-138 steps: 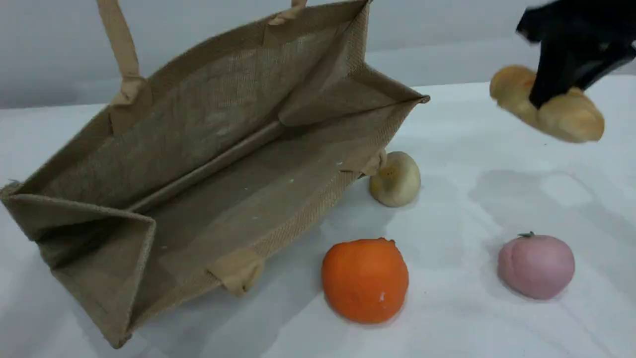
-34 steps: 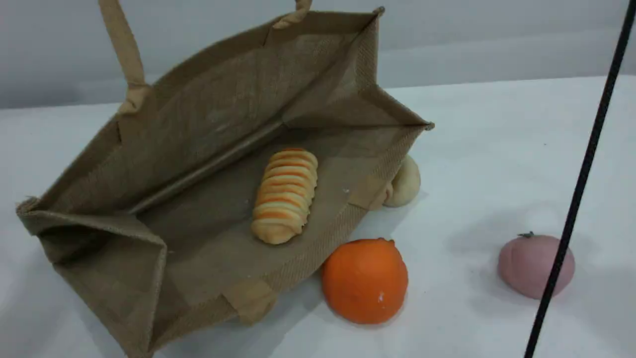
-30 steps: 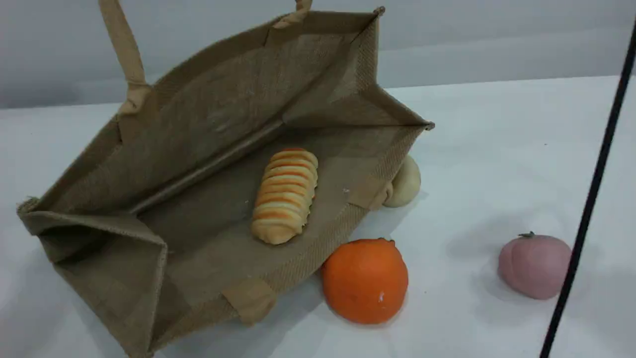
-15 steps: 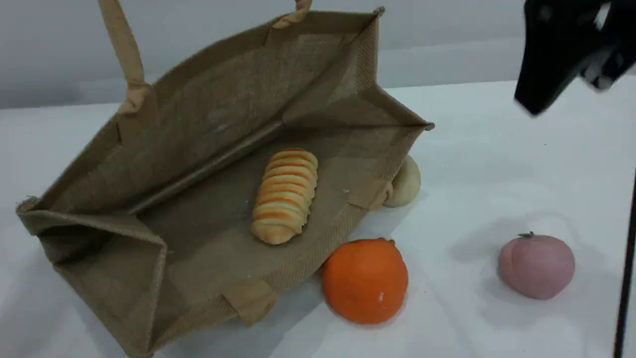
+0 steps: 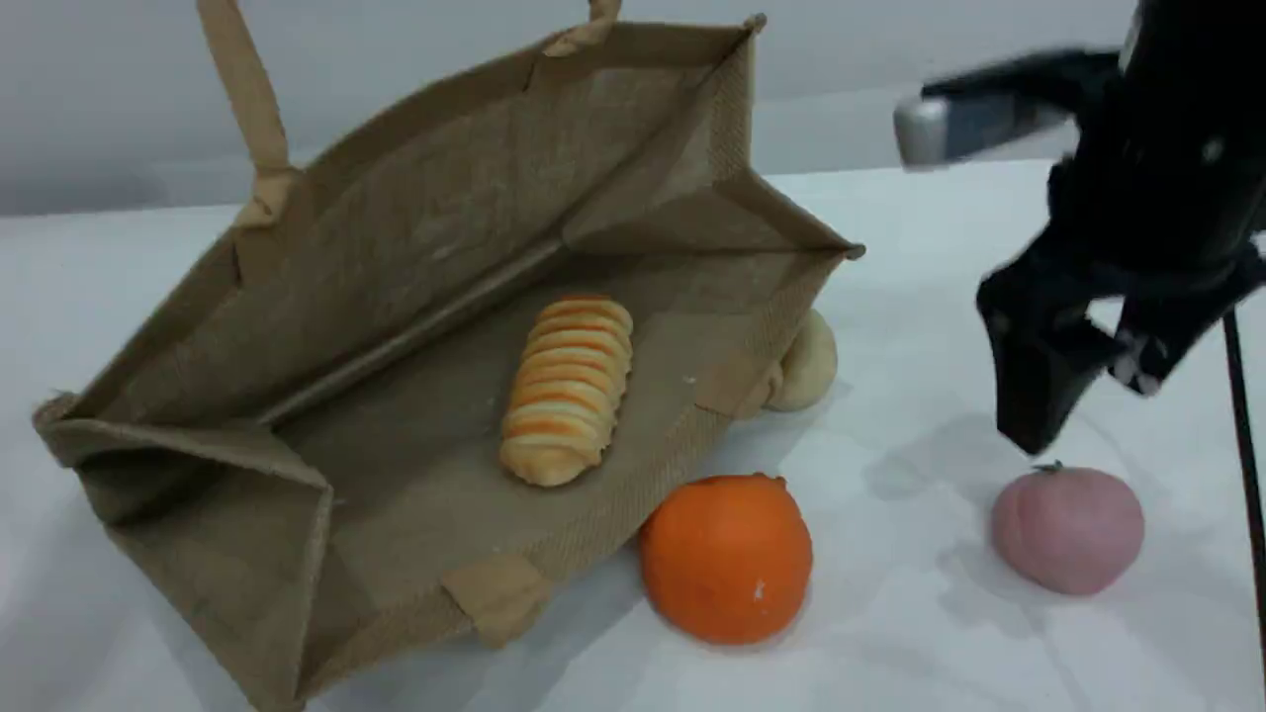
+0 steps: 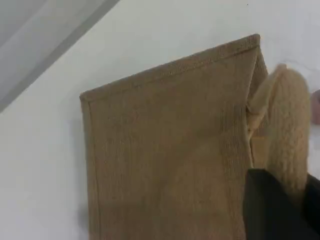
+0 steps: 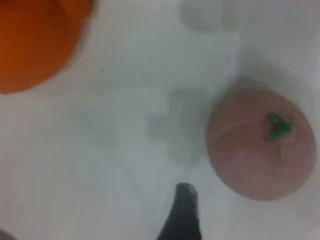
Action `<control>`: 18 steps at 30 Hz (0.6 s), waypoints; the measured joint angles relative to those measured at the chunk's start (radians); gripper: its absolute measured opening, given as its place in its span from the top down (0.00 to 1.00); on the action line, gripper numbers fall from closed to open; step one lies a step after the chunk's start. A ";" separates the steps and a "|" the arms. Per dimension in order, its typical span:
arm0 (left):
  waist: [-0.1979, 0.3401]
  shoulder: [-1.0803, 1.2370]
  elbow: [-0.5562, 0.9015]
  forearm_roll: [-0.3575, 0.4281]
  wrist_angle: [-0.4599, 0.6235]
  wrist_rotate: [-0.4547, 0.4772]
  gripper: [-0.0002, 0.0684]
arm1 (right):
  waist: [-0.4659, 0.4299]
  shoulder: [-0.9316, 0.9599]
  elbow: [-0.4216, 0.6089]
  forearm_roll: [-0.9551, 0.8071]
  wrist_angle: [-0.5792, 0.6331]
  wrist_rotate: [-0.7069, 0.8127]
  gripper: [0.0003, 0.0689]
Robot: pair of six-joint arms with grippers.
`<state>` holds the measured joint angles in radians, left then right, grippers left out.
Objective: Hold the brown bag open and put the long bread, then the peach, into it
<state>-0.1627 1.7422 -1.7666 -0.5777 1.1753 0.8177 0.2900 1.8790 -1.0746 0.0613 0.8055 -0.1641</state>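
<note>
Since half a second ago your right gripper has dropped from the upper right corner of the scene view to just above the peach, while the bag and the fruit have not shifted. Its jaws stand spread wide with nothing between them; one dark fingertip shows in the right wrist view just left of the peach, not touching it, and the peach sits on the white table with its green stem up. Your left gripper is clenched on a beige handle of the brown bag, seen only in the left wrist view. In the scene view the brown bag is held with its mouth open toward the camera, and the long bread lies inside it on the lower wall. Outside, an orange fruit rests against the bag's near edge, and a pale round bun sits partly hidden behind the bag's right corner. The peach lies well apart from the bag, to the right of the orange fruit.
</note>
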 joint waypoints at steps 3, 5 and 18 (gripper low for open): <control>0.000 0.000 0.000 0.000 0.001 0.000 0.85 | 0.000 0.051 0.000 -0.009 -0.018 0.000 0.17; 0.000 0.000 0.000 0.000 0.001 0.000 0.85 | 0.000 0.076 0.000 -0.020 -0.038 -0.001 0.17; 0.000 0.000 0.000 0.000 0.001 0.000 0.85 | 0.000 0.142 0.000 -0.047 -0.090 -0.001 0.17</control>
<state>-0.1627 1.7422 -1.7666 -0.5777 1.1764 0.8177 0.2900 2.0208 -1.0746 0.0145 0.7157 -0.1649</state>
